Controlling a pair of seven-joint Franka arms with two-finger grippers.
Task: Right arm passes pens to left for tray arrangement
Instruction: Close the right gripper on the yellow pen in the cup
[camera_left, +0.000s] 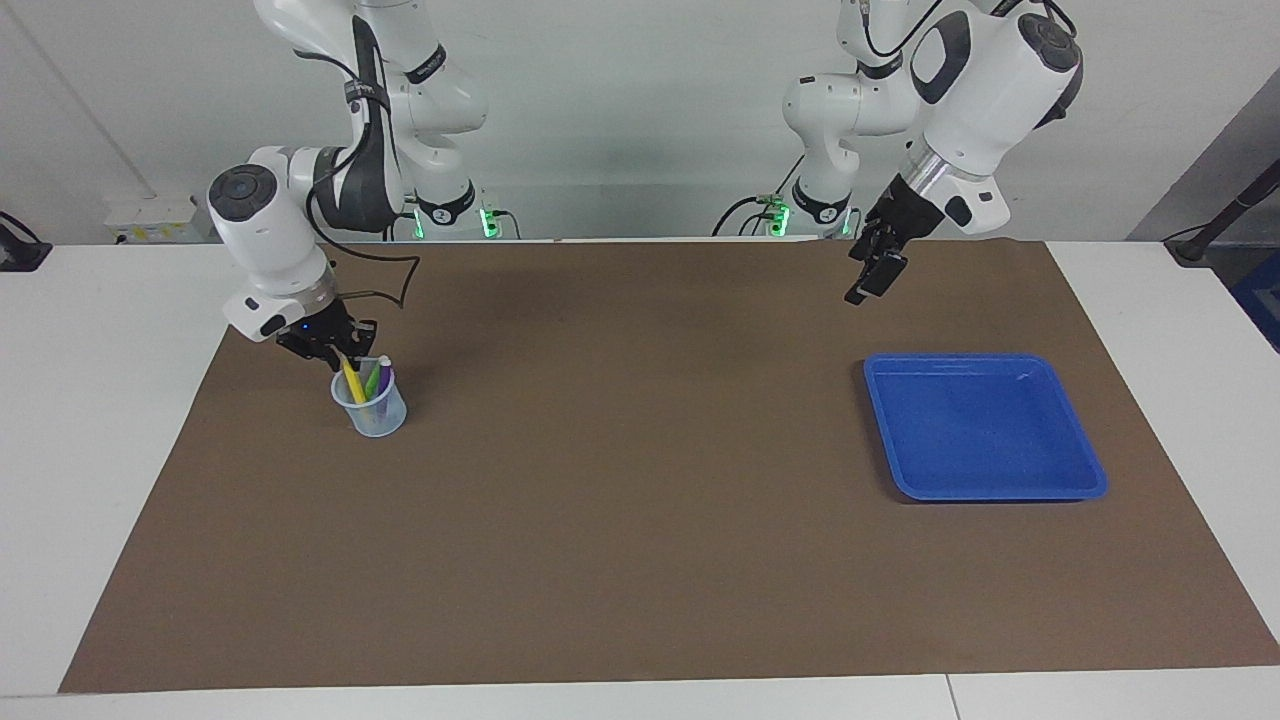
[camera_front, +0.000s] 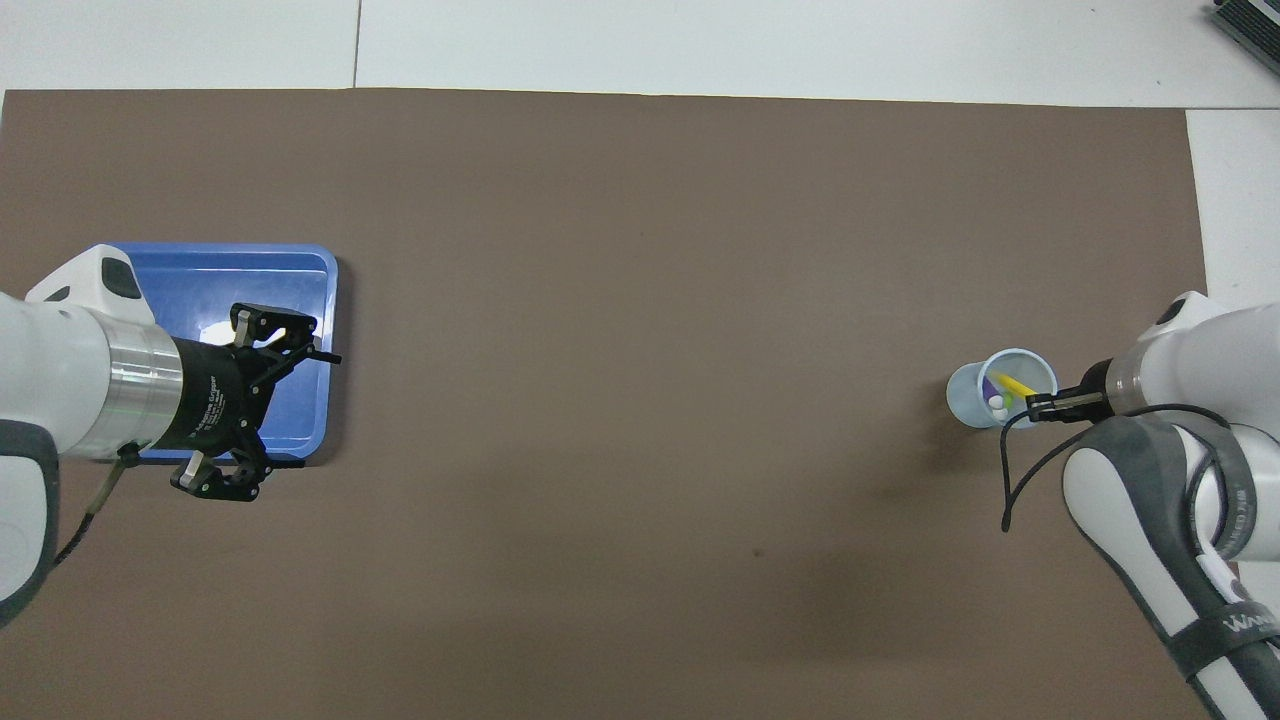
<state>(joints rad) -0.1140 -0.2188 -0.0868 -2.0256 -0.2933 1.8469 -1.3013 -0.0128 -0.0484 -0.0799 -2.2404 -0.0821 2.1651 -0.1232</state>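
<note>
Standing in cup (camera_left: 370, 412): three pens (camera_left: 367, 381).

Wide bare brown mat (camera_left: 640, 520) btwn cup (camera_left: 370, 408) & blue tray (camera_left: 985, 428), open for passing. Cup mouth crowded w/ pens (camera_left: 365, 382), right gripper (camera_left: 338, 352) closing at yellow pen's top. Left gripper (camera_left: 868, 282) hanging spread above mat, near tray.

Robotics lab: two bench-mounted arms (camera_left: 300, 220), brown mat (camera_left: 640, 560).
</note>
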